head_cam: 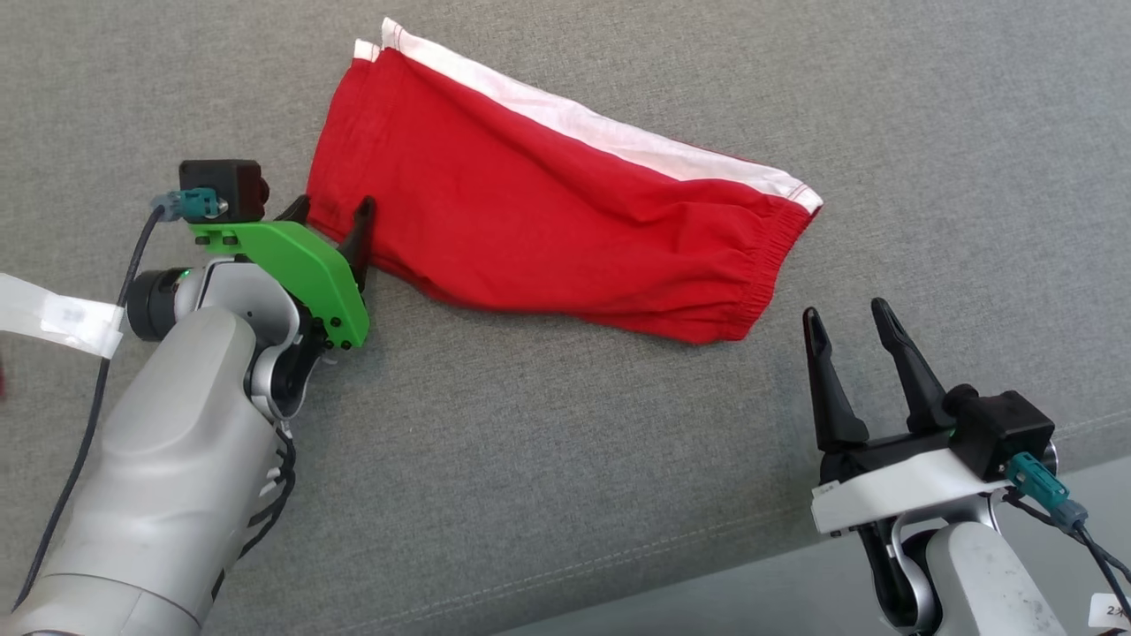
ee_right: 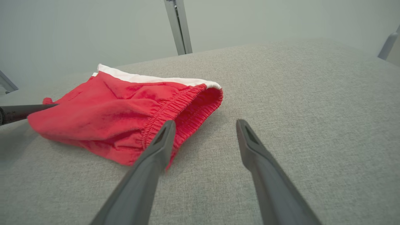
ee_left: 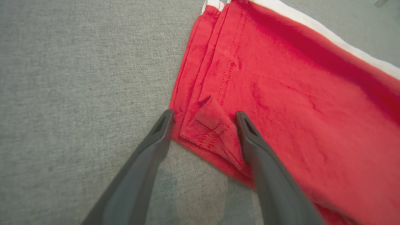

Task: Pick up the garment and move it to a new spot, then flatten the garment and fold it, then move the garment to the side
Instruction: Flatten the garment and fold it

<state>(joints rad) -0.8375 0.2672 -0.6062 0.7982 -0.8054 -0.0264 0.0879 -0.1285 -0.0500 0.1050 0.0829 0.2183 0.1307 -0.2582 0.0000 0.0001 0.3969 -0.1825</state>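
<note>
Wide apart at left pincer [head_cam: 333, 212] [ee_left: 204, 115], tips astride the flipped hem corner [ee_left: 215, 125] of red garment [head_cam: 530, 212], nothing clamped. Wide apart at right pincer [head_cam: 846, 314] [ee_right: 204, 123] too, empty; garment's waistband end [head_cam: 769, 256] near, ahead-left of tips. Grey fabric surface [head_cam: 565, 442] underneath.

In the left wrist view the red cloth garment with a white side stripe [ee_left: 281, 93] runs off the top, right and bottom edges and looks blurred. In the head view the green plastic bracket [head_cam: 309, 265] covers most of 1 finger of the left gripper [head_cam: 333, 205]. The white paper label [head_cam: 1112, 609] at the corner is cut off, its writing unreadable.
</note>
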